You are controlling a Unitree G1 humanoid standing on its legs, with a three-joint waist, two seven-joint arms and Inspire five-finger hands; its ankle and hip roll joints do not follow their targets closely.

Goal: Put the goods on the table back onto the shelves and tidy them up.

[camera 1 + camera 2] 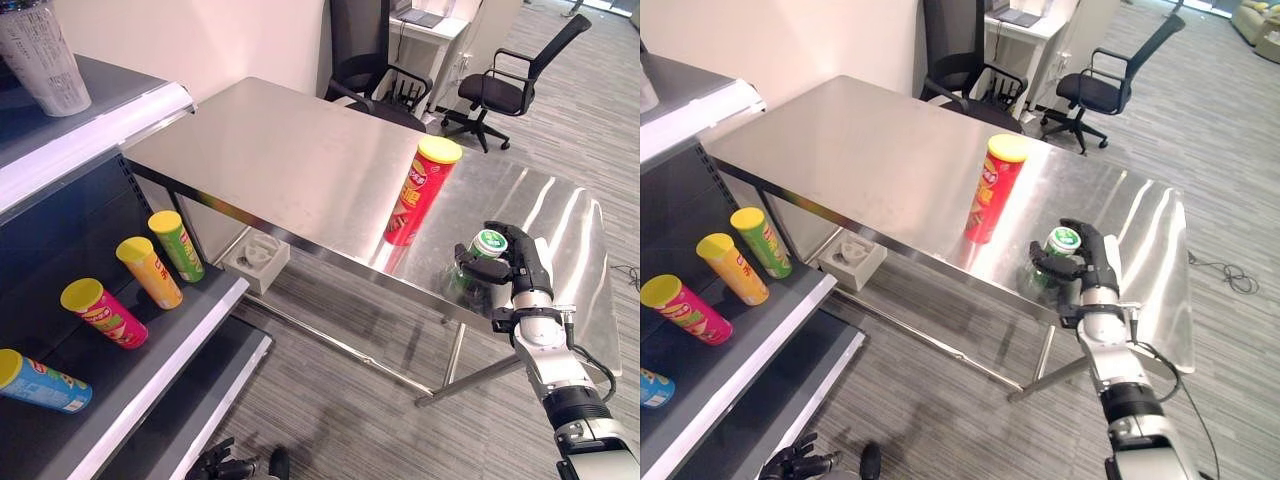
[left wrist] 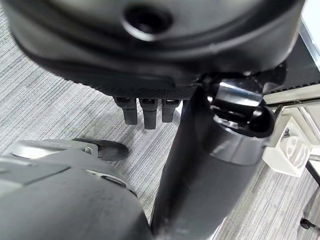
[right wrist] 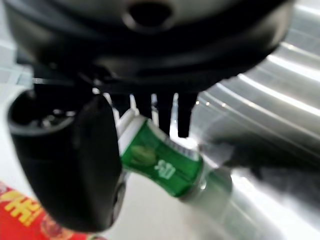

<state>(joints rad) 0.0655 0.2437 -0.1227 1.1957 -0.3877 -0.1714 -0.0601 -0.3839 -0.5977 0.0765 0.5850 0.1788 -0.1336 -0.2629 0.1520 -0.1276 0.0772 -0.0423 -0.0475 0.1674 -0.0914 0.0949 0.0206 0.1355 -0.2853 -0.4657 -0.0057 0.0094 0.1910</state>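
Table (image 1: 300, 170): brushed steel, smooth, semi-glossy, mirrors can bases; red can (image 1: 420, 192): glossy printed wrap, smooth yellow plastic lid; green can (image 3: 162, 162) in right hand (image 1: 515, 262): glossy label, pale plastic lid; right hand: matt black plastic, silver-grey metal wrist; shelf (image 1: 150, 345): matt dark board, white painted edge; 4 shelf cans (image 1: 150, 272): glossy wraps, plastic lids; floor (image 1: 340, 400): grey ribbed carpet, rough; far chairs (image 1: 500, 85): black fabric.

Two black office chairs (image 1: 505, 85) (image 1: 365, 60) at 12–1 o'clock beyond table; white box (image 1: 256, 260) on floor, 9 o'clock, beneath table edge.
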